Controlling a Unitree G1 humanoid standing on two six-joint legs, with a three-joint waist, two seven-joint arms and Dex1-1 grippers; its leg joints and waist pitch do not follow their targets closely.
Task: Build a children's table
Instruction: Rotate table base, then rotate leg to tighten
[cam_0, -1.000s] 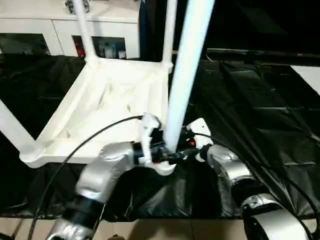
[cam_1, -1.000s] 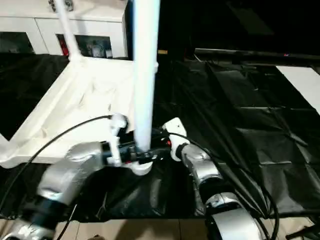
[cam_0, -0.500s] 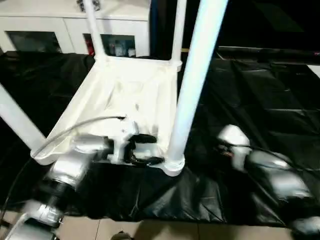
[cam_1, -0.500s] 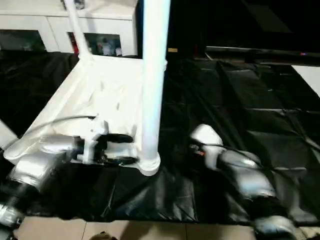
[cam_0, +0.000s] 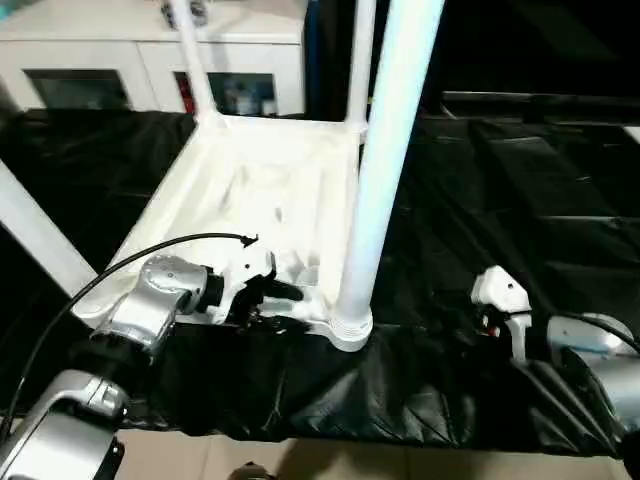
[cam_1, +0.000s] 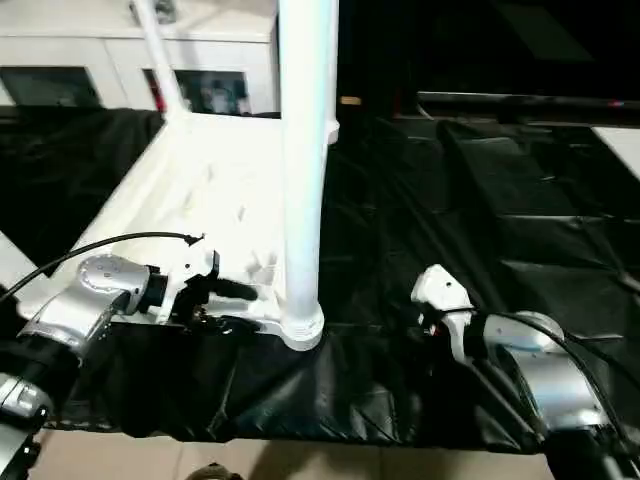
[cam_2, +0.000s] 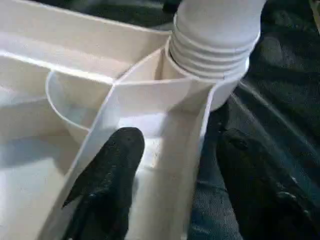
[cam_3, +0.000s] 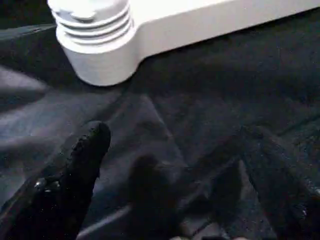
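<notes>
You're looking down at a work surface draped in crinkled black sheeting (cam_0: 520, 200), with a white cabinet (cam_0: 120, 60) with glass-fronted doors behind it at the far left.

On the left half of that surface lies the children's table (cam_0: 250, 200), upside down, its ribbed underside facing up. Its long axis runs away from you. All four legs stand up out of the corner sockets; the near right leg (cam_0: 385, 160) rises almost straight up from the near right corner socket (cam_0: 348, 328).

Your left gripper (cam_0: 268, 305) sits at the table's near rim, just left of that socket. In the left wrist view its fingers (cam_2: 107, 180) straddle the rim, one inside, one outside over the sheeting, not clamped on it.

Your right gripper (cam_3: 170, 185) is well apart to the right, spread wide above the black sheeting, holding nothing.
</notes>
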